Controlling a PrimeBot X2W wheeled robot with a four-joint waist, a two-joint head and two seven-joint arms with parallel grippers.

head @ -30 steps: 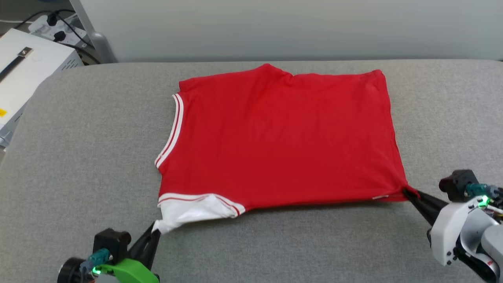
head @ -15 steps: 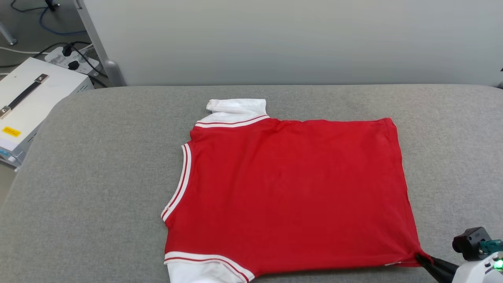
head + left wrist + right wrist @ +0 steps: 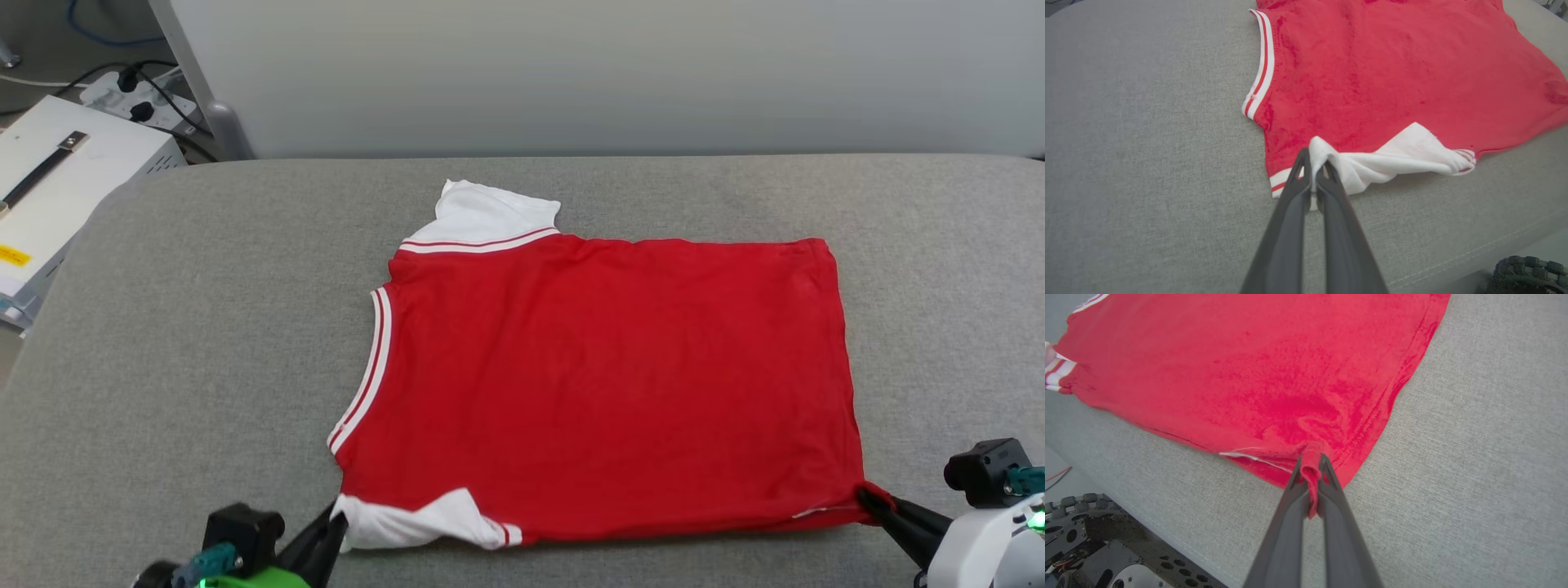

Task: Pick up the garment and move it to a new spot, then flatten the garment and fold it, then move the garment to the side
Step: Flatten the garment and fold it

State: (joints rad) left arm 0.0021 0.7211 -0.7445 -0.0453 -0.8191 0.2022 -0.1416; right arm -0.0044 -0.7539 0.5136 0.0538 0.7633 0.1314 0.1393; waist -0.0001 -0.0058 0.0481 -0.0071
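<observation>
The garment (image 3: 604, 384) is a red jersey lying spread out, plain side up, on the grey padded table (image 3: 204, 343). One white sleeve (image 3: 486, 214) sticks out at its far edge. The near white sleeve (image 3: 408, 523) is bunched and pinched in my left gripper (image 3: 336, 516), which is shut on it at the lower left. In the left wrist view the white sleeve (image 3: 1392, 161) is pinched in the left gripper (image 3: 1314, 163). My right gripper (image 3: 867, 496) is shut on the garment's near right hem corner (image 3: 1310, 465), with red cloth squeezed between the right gripper's (image 3: 1311, 463) tips.
A white box with a black handle (image 3: 57, 180) stands off the table's left end, with a power strip and cables (image 3: 139, 94) behind it. A pale wall panel (image 3: 571, 73) runs along the table's far edge. Bare grey cloth surrounds the garment on all sides.
The camera has shifted between frames. The far white sleeve, tucked out of sight a second ago, now lies out flat at the far edge. Both grippers keep their hold on the near corners.
</observation>
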